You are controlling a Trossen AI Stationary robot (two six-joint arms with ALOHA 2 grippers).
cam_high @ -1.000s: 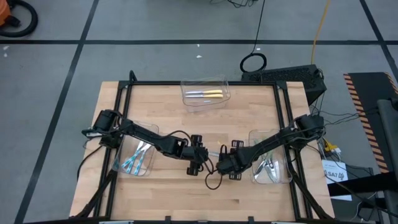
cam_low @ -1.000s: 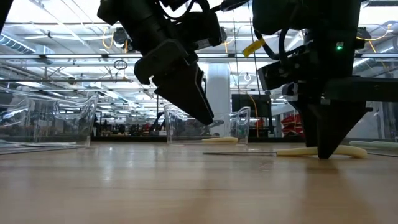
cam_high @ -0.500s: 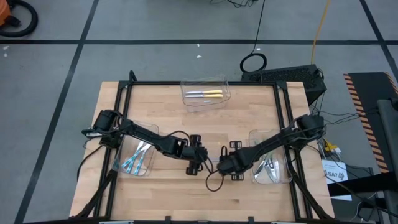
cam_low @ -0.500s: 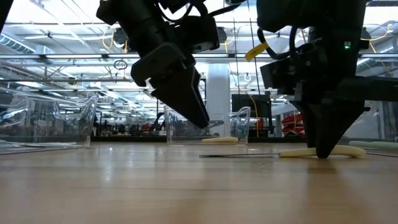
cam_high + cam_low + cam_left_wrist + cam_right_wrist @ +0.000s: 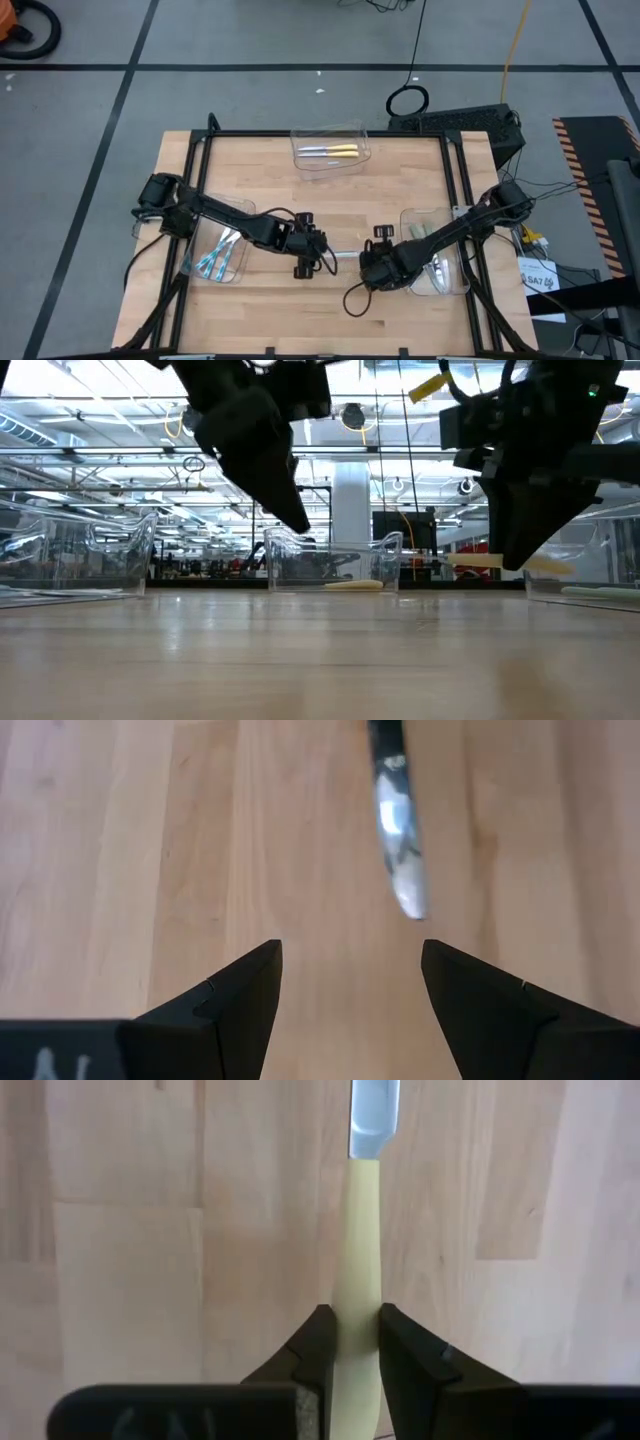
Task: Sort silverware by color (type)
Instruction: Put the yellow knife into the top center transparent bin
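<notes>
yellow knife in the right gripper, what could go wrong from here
1. The right gripper pinches the yellow-handled knife around the middle of its handle, so the long blade sticks far out; it may pivot or slip in transit.
2. The blade points toward the open left gripper close by; swinging the knife could clip it.
3. The yellow pair sits in the far bin, so the carry across the table is long.

Light wooden table (image 5: 270, 190), 3 clear plastic bins (image 5: 329, 148) resting on it

Three clear bins (image 5: 329, 147) on the wooden table (image 5: 270, 190) (black-framed).
</notes>
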